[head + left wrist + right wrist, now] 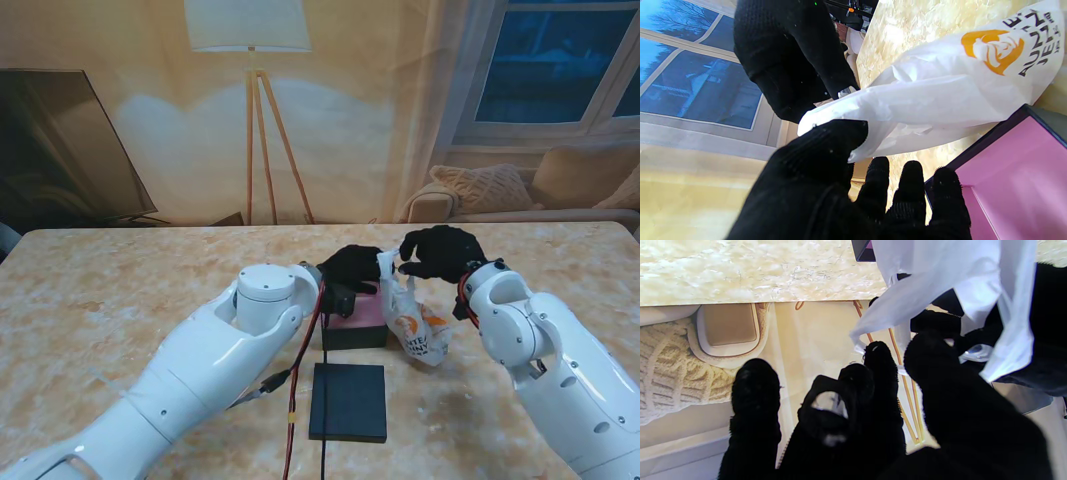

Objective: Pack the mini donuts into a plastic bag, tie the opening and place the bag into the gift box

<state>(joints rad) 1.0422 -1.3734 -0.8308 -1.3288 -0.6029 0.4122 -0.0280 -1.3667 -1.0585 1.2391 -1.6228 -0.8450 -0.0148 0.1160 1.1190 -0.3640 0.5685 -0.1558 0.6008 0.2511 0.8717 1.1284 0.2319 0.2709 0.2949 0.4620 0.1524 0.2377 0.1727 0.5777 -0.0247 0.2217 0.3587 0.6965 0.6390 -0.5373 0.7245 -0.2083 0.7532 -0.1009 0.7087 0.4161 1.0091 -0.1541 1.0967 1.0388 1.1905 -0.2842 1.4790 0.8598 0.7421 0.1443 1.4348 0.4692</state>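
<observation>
With the white plastic bag (413,322) held up by its top, both black-gloved hands meet over the middle of the desk (120,290). The left hand (352,270) has its thumb pressed onto a flap of the bag's opening, as the left wrist view shows, with the other fingers (912,186) stretched out loosely underneath, so it's not closed on the bag. The right hand (440,252) is on the other side of the opening, with its thumb and fingers curled in around the gathered plastic; looks like a pinch on the bag, though the exact contact is partly hidden by the plastic.

Bag body hangs down between the hands and sags toward the desk, orange logo and dark lettering facing me. It sits just right of the open gift box (356,328), which has a pink inside and dark walls. The box's flat black lid (348,402) lies on the desk nearer to me. Can't see any donuts through the plastic.
</observation>
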